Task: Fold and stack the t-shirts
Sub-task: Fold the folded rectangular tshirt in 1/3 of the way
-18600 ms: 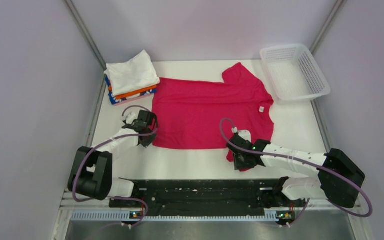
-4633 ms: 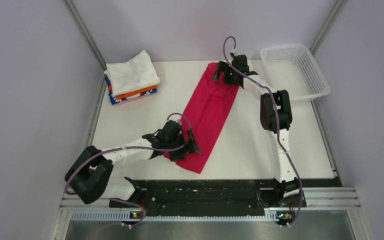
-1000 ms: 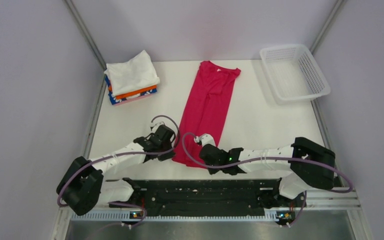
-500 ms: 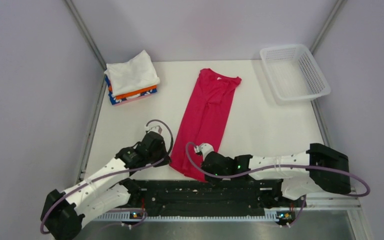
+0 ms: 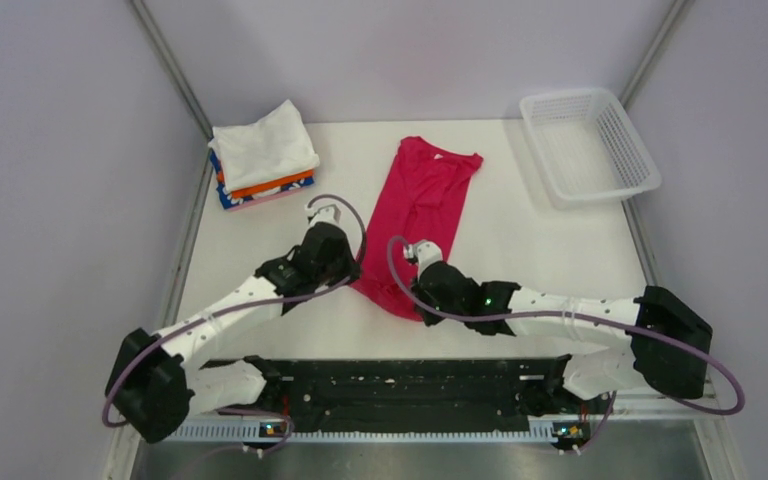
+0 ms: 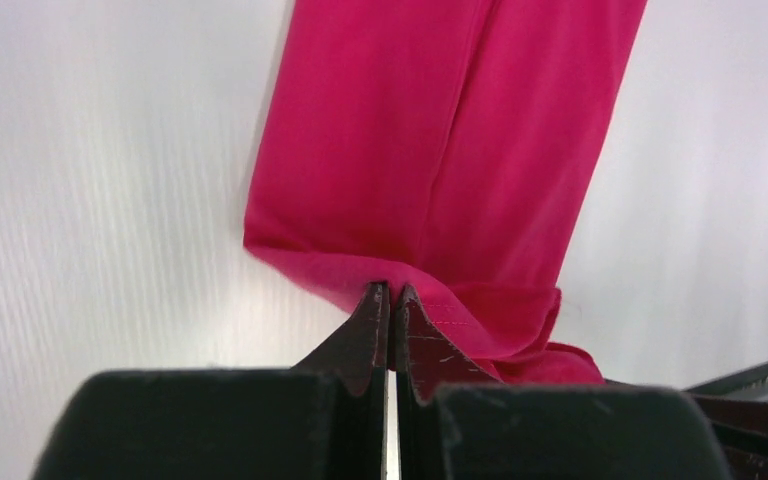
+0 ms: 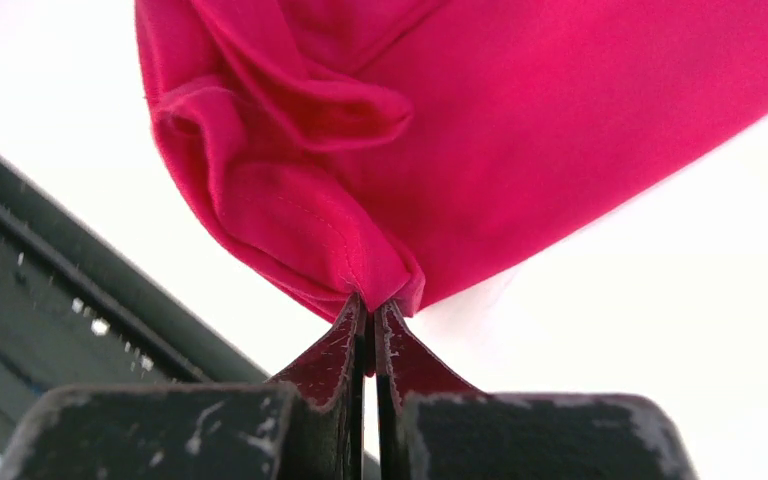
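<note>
The crimson-pink t-shirt (image 5: 415, 215) lies folded into a long narrow strip on the white table, its collar end far from me and its hem end near. My left gripper (image 5: 353, 277) is shut on the hem's left corner (image 6: 360, 275). On the hem's right corner (image 7: 380, 270) my right gripper (image 5: 415, 290) is shut too. The near end is raised off the table and bunched between the two grippers. A stack of folded t-shirts (image 5: 262, 153) sits at the far left, white on top, with orange, blue-patterned and pale pink edges below.
A white plastic mesh basket (image 5: 588, 143) stands at the far right corner. The black rail of the arm bases (image 5: 410, 385) runs along the near edge. Grey walls close in the table on the left and right.
Both grippers have carried the hem end away from the near edge toward the middle of the table, lifting it. The strip now lies shorter.
</note>
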You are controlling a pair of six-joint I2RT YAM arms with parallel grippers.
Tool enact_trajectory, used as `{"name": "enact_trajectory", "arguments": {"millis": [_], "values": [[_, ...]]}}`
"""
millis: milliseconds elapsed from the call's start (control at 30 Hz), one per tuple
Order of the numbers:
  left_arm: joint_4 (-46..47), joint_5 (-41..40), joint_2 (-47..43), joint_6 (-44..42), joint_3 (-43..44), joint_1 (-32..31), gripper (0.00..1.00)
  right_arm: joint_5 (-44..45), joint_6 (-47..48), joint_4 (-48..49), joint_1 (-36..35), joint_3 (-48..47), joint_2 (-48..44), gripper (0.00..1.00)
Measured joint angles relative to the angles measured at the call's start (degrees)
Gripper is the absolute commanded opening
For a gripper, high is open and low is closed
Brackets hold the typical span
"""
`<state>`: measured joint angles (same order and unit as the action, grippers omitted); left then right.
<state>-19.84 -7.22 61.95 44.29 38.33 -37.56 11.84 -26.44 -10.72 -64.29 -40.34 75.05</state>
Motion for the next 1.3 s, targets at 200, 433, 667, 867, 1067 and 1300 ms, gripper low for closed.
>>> {"name": "enact_trajectory", "arguments": {"millis": [200, 433, 667, 867, 1067, 1300], "values": [[3.6, -0.7, 12.9, -3.6, 11.4, 3.2, 0.00, 1.2, 5.1, 0.0, 8.3, -3.7, 0.5, 0.00], [4.9, 1.7, 25.4, -6.8, 22.1, 8.5, 0.00, 0.5, 9.9, 1.5, 18.3, -7.5, 5.0, 0.00], [5.2, 5.1, 36.6, -9.9, 33.4, 11.0, 0.00, -1.5, 13.0, 3.2, 25.1, -11.6, 11.1, 0.00], [4.6, 8.5, 43.9, -12.3, 41.5, 12.5, 0.00, -3.9, 14.4, 4.8, 29.4, -14.6, 15.6, 0.01], [2.8, 10.1, 49.9, -13.4, 47.0, 13.5, 0.12, -6.8, 15.1, 6.7, 32.0, -16.6, 20.6, 0.22], [1.4, 13.9, 57.3, -14.4, 53.8, 15.8, 0.97, -7.0, 15.0, 7.8, 36.3, -21.4, 28.0, 0.63]]}}
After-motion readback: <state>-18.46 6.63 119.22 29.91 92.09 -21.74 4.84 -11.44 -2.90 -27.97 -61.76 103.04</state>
